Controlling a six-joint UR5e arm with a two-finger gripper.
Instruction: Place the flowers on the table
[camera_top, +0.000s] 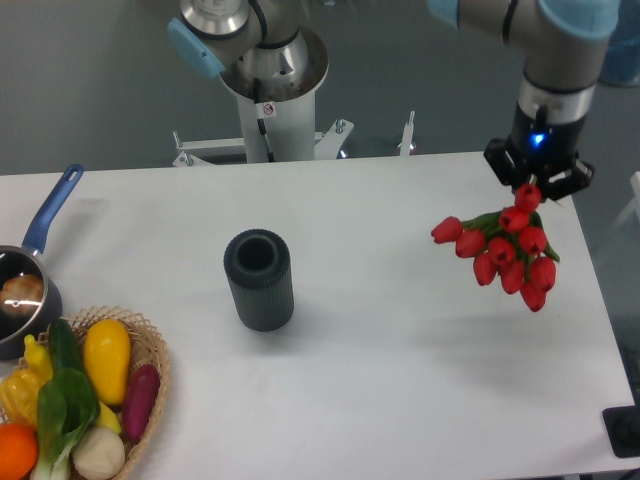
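Observation:
The flowers (505, 252), a bunch of red tulip buds with green stems, hang in the air over the right side of the white table (400, 350). My gripper (537, 186) is directly above them, near the table's far right edge, and is shut on the stem end of the bunch. The buds point down and toward the front, tilted. The fingertips are mostly hidden behind the top bud and the leaves.
A dark grey ribbed vase (259, 279) stands upright left of centre. A wicker basket (95, 400) of vegetables sits at the front left corner. A pot with a blue handle (30, 270) is at the left edge. The robot base (270, 90) stands behind the table.

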